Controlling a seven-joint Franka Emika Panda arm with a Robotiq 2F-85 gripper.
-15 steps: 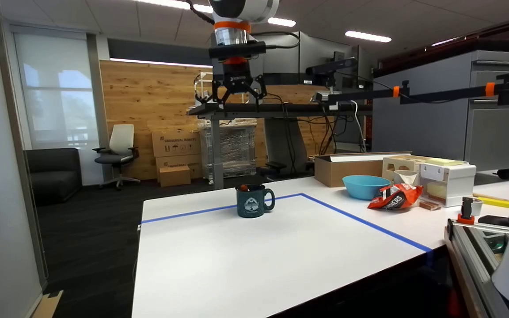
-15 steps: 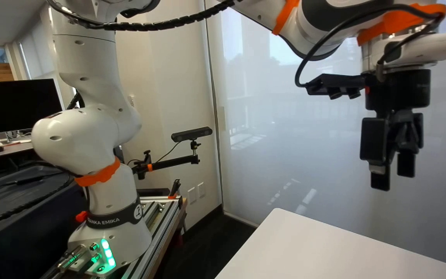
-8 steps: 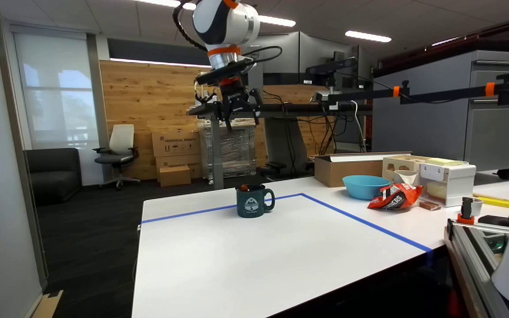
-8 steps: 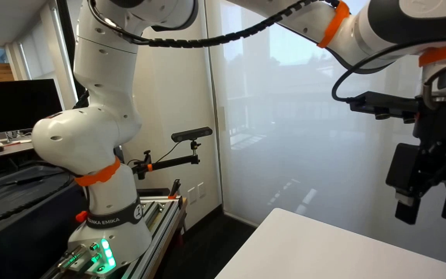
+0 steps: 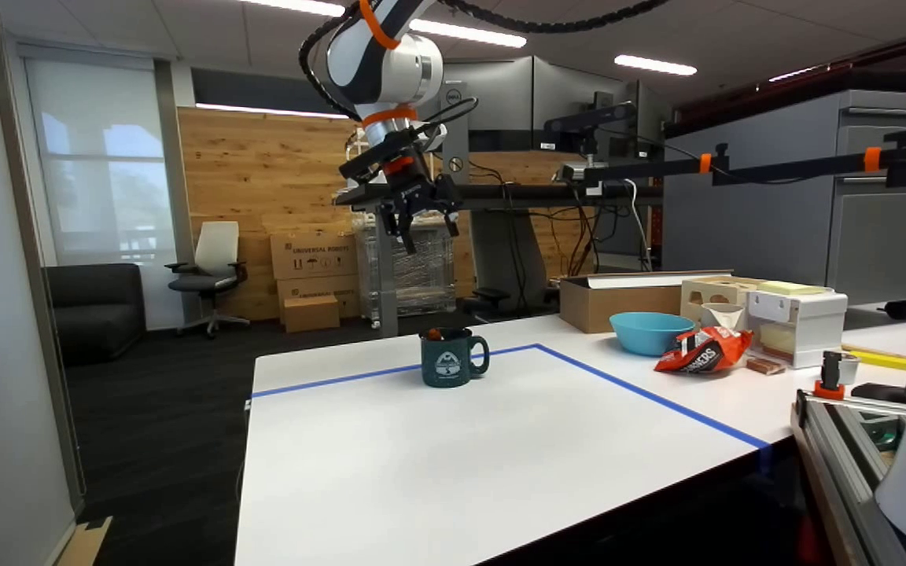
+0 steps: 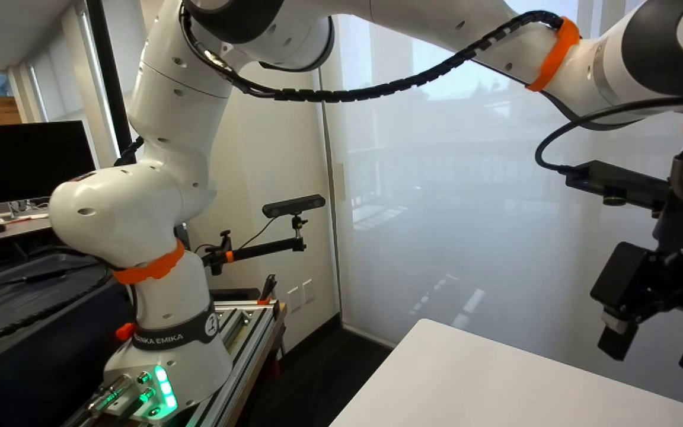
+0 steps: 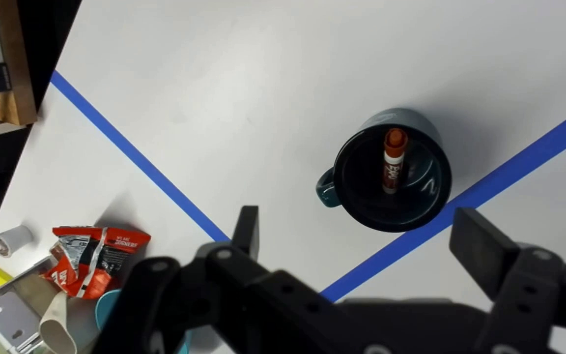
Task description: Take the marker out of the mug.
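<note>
"Marker (image 7: 393, 164) leans inside the teal mug (image 5: 446, 368), long axis tilted, orange end up at the rim, pointing away from the end effector (image 7: 356, 223) in the wrist view."

"Its look?"

"Orange top, white band, reddish-brown barrel lettered 'Expo'."

"And around it?"

"Mug wall on every side. End effector hangs above the desk (image 5: 453, 472), fingers spread wide; blue tape (image 7: 523, 162) runs beside the mug, red packet (image 5: 705, 351) and turquoise bowl (image 5: 648, 336) close together."
</note>
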